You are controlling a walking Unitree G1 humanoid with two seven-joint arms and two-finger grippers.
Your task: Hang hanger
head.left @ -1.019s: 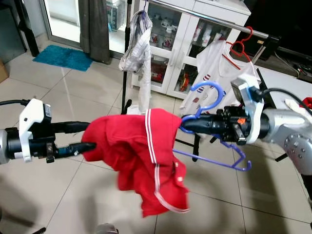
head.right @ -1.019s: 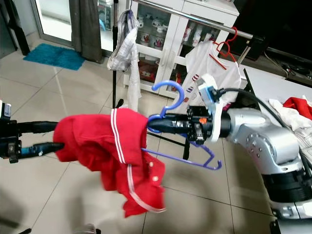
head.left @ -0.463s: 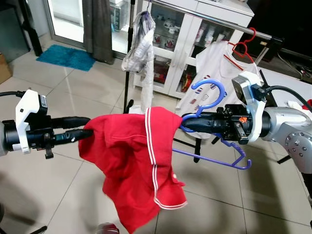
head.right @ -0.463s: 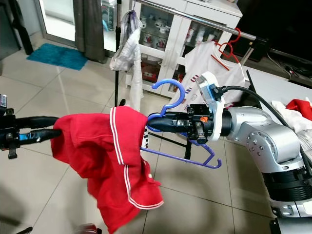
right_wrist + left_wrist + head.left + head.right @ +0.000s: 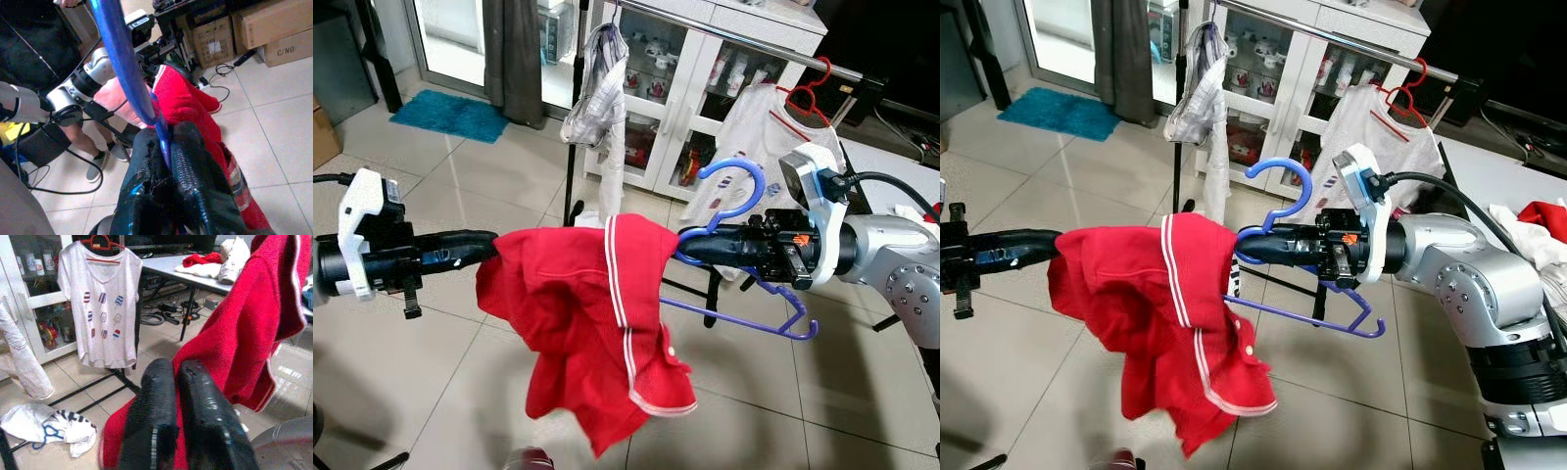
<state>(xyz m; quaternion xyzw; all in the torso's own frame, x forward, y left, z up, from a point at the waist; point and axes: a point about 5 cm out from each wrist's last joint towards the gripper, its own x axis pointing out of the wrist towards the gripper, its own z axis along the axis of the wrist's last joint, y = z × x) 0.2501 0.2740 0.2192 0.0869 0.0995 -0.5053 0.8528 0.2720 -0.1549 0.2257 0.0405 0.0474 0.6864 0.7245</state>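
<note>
A red shirt (image 5: 578,313) hangs half-draped on a blue plastic hanger (image 5: 734,178) held out in front of me. My right gripper (image 5: 690,247) is shut on the hanger's neck just below the hook (image 5: 122,63), and the hanger's bare arm (image 5: 744,318) sticks out to the right. My left gripper (image 5: 491,241) is shut on the shirt's left edge, its fingers (image 5: 151,406) pressed together against the red cloth (image 5: 254,323). The metal clothes rail (image 5: 724,34) runs behind, above the hanger.
On the rail hang a white T-shirt (image 5: 773,127) on a red hanger (image 5: 813,93) and a checked cloth (image 5: 597,98). A white glass cabinet (image 5: 675,88) stands behind. A table (image 5: 891,166) with clothes is at the right; a person's legs (image 5: 93,147) stand nearby.
The left gripper's fingers have come together on the shirt's edge and the arm has drawn slightly left. The shirt's lower part has swung and now hangs lower. The hanger stays put.
</note>
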